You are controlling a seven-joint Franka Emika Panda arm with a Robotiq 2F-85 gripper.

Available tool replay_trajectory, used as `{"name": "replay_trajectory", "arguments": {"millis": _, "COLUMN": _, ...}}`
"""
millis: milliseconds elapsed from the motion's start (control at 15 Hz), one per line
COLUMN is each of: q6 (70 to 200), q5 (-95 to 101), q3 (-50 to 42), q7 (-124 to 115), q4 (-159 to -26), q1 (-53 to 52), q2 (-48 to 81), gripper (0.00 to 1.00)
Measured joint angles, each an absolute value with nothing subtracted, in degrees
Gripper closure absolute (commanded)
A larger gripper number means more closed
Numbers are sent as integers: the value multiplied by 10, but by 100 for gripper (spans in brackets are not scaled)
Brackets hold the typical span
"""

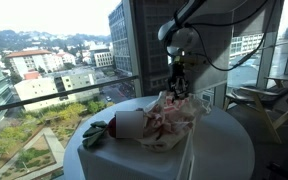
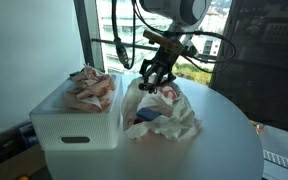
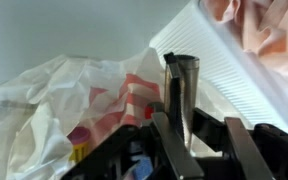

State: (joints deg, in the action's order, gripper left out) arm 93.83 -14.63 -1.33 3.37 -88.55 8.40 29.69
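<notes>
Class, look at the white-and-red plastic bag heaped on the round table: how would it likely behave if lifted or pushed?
The white-and-red plastic bag lies crumpled in soft folds, so it would probably droop from the pincer rather than hold shape. It looks thin, so likely light. Pushed across the table, it would probably bunch up rather than slide whole.

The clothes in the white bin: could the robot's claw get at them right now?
Probably yes. The white bin is open-topped, the clothes heap above its rim, and nothing stands between them and the gripper. But the gripper seems to be at the plastic bag beside it.
</notes>
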Motion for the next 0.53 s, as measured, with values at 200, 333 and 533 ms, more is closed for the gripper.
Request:
{"name": "replay_trajectory", "arguments": {"millis": 200, "q6": 859, "q5": -160, "q3": 3, "q7": 57, "q4": -837, "q1": 81, "q2": 285, "gripper": 83}}
{"name": "replay_trajectory", "arguments": {"millis": 333, "q6": 846, "q5": -160, "q3": 18, "q7": 72, "q4": -819, "q1": 71, "q2": 274, "gripper": 83}}
{"name": "replay_trajectory", "arguments": {"millis": 533, "q6": 850, "q5": -160, "q3": 41, "q7": 93, "q4": -814, "q1": 40, "q2": 255, "gripper": 83}}
